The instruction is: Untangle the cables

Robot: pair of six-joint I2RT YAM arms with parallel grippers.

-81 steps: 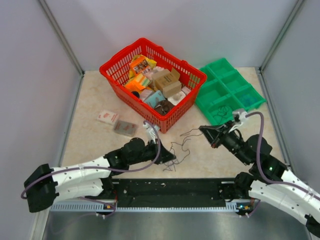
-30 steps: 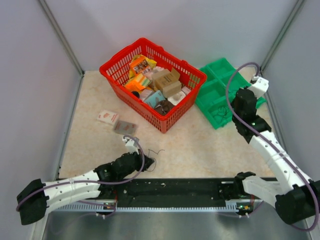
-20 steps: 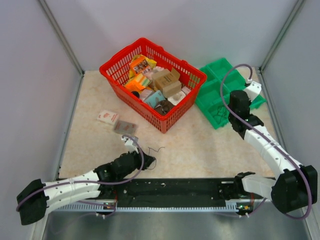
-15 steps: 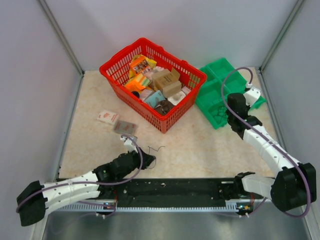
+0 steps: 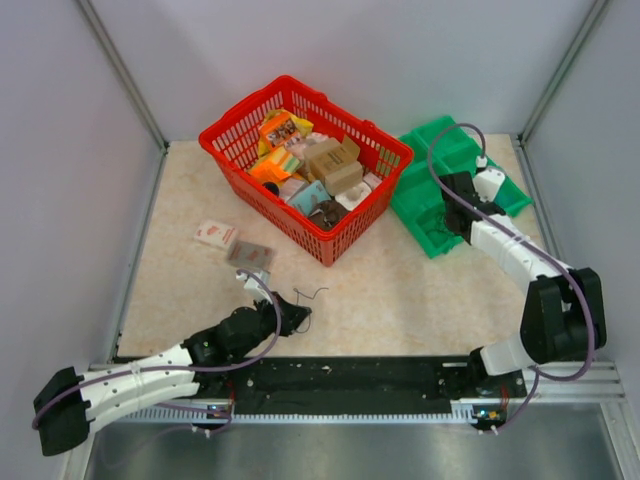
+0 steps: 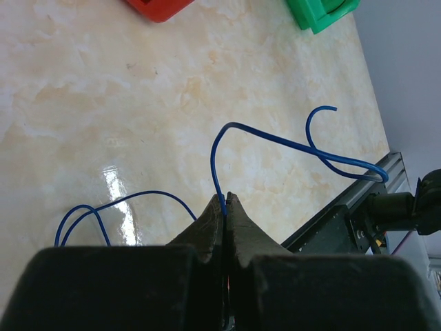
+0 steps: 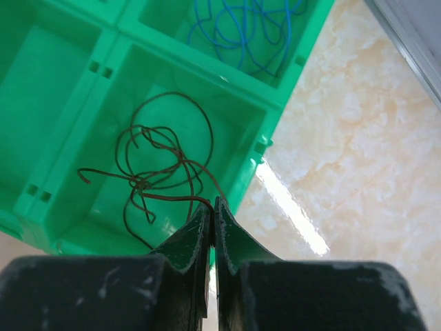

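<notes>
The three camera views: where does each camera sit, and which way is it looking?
Top external: fixed above and behind the arms, looking down on the table, red basket and green tray; both arms show whole, bases nearest.
Left wrist: on the left arm's wrist, looking along the left gripper, shut on a blue wire, down at the tabletop.
Right wrist: on the right arm's wrist, looking past the right gripper, shut on a brown wire, into the green tray.
Shared: top and right wrist views both show the green tray.
</notes>
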